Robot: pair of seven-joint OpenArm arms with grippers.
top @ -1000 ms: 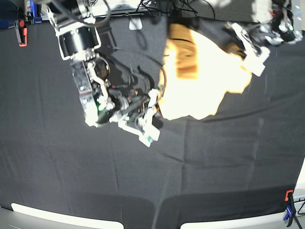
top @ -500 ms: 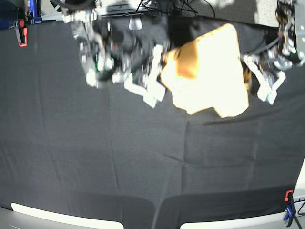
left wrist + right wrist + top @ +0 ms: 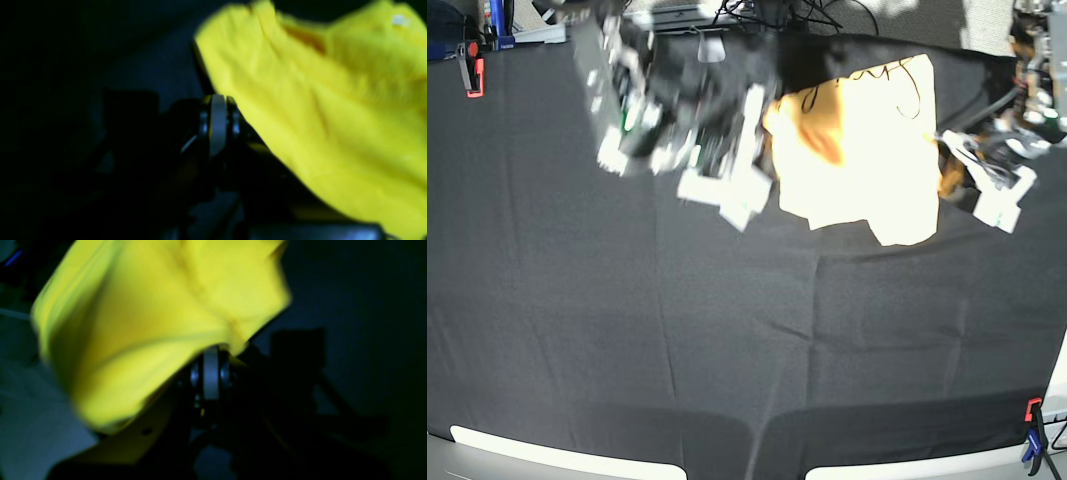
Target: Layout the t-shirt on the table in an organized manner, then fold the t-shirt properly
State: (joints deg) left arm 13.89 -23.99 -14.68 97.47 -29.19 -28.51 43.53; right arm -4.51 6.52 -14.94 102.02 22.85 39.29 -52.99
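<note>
Holding the t-shirt (image 3: pixel 867 150) up between both arms, the robot keeps it at the far side of the table (image 3: pixel 727 330), right of the middle. The right gripper (image 3: pixel 210 350) pinches a corner of the cloth, and the left gripper (image 3: pixel 218 100) is pressed together at its edge. The pictures are blurred. I think the thin hold can slip if the arms pull apart too hard, and then the shirt falls in a heap.

Left tool (image 3: pixel 218 125) jaws pressed together; right tool (image 3: pixel 210 373) likewise; both arms raised, blurred.
</note>
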